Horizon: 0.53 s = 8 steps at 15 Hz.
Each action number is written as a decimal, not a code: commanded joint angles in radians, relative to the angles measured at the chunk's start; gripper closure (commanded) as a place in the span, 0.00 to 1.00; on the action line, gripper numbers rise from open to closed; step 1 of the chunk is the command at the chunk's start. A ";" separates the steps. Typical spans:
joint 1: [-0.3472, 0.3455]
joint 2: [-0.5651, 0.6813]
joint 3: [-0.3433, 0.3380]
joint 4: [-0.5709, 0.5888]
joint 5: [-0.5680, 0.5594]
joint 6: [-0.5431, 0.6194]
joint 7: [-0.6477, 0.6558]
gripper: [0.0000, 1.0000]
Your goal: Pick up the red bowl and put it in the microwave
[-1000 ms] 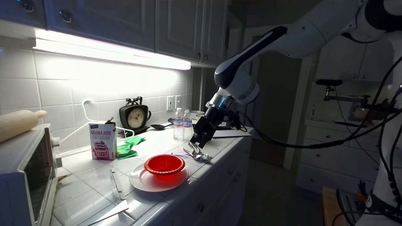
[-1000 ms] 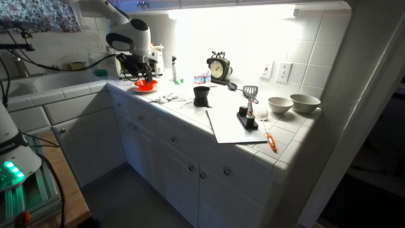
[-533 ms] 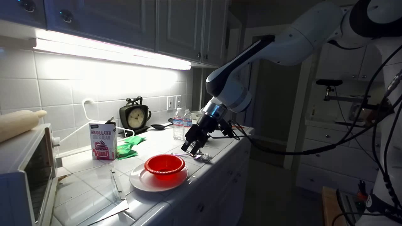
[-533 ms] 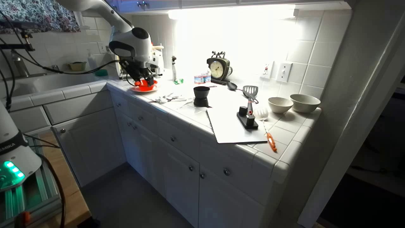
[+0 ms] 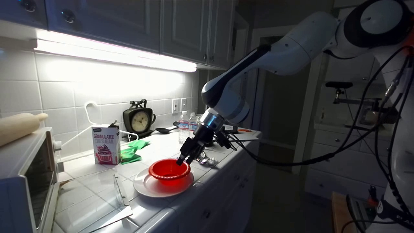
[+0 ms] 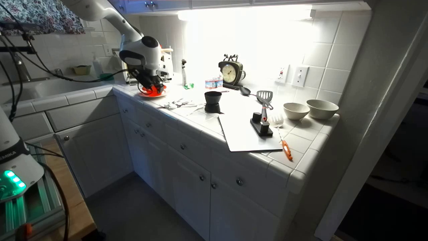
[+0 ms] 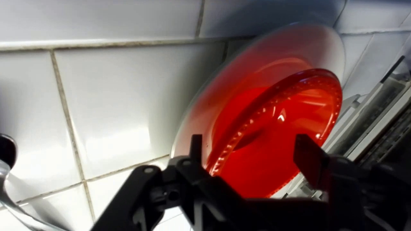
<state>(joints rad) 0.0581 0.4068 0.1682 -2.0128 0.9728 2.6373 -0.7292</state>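
The red bowl [image 5: 169, 171] sits upright on the white plate [image 5: 142, 185] on the counter; it also shows in an exterior view [image 6: 153, 91] and the wrist view [image 7: 273, 154]. My gripper [image 5: 184, 161] is open and empty at the bowl's near rim. In the wrist view the gripper [image 7: 249, 138] has one finger outside the rim, over the plate, and one over the bowl's inside. I cannot tell whether either touches. The white microwave [image 5: 16, 171] stands at the left; its glass door [image 5: 111, 207] appears upright, closed. Part of the microwave shows at the wrist view's right edge.
A sugar carton [image 5: 106, 145], green packets [image 5: 131, 155] and a hanger stand behind the plate. Metal utensils [image 5: 208, 161] lie beside it. Water bottles [image 5: 183, 127] and a clock scale [image 5: 140, 119] are farther back. A rolling pin [image 5: 19, 127] lies on the microwave.
My gripper has moved down and toward the bowl, from above the utensils to the bowl's rim in an exterior view. The bowl and plate have not moved.
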 commanded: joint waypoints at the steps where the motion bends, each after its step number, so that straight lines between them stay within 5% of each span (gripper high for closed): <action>1: -0.020 0.071 0.042 0.077 0.038 0.025 -0.012 0.56; 7: -0.035 0.069 0.093 0.124 0.059 -0.039 0.026 0.99; 8: -0.035 0.056 0.097 0.124 0.063 -0.048 0.036 1.00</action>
<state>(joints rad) 0.0414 0.4814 0.2374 -1.9104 0.9906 2.6318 -0.7102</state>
